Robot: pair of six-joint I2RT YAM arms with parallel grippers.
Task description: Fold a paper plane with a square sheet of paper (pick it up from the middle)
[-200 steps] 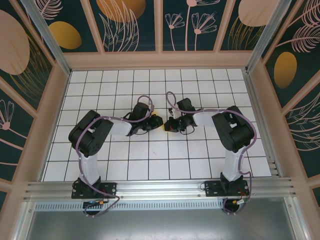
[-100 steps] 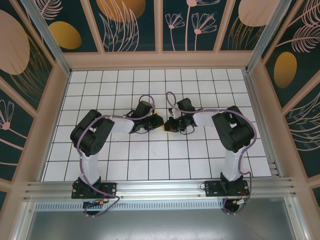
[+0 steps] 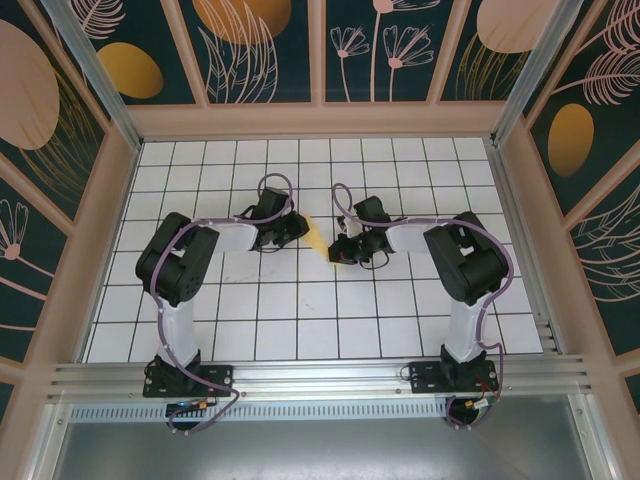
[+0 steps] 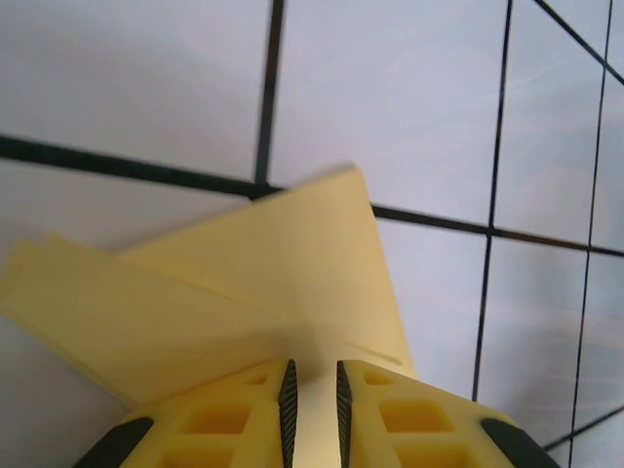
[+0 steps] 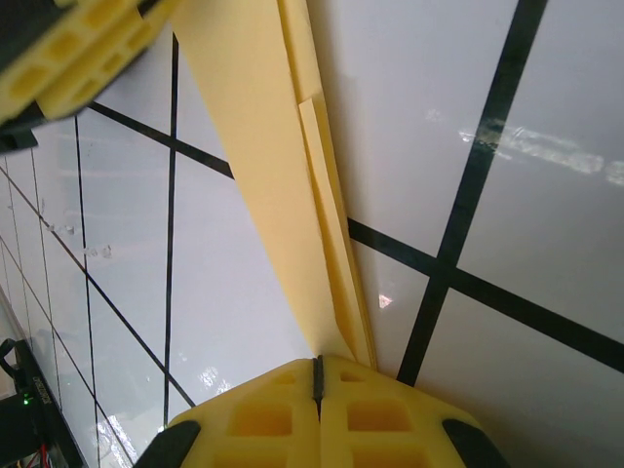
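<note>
Evidently mid-fold, the square sheet of paper point(image 3: 318, 238), a creased yellow wedge at centre frame near the middle of the surface point(image 3: 300, 310), was clenched by the right hand point(image 3: 340, 251), while the left hand point(image 3: 297, 229) had its jaws slightly parted around the other end, grip unclear, so the next crease likely called for a firm regrasp there.

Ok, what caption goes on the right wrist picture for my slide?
Right gripper pinches the folded yellow paper at its near tip; left gripper sits slightly open at the far end.
</note>
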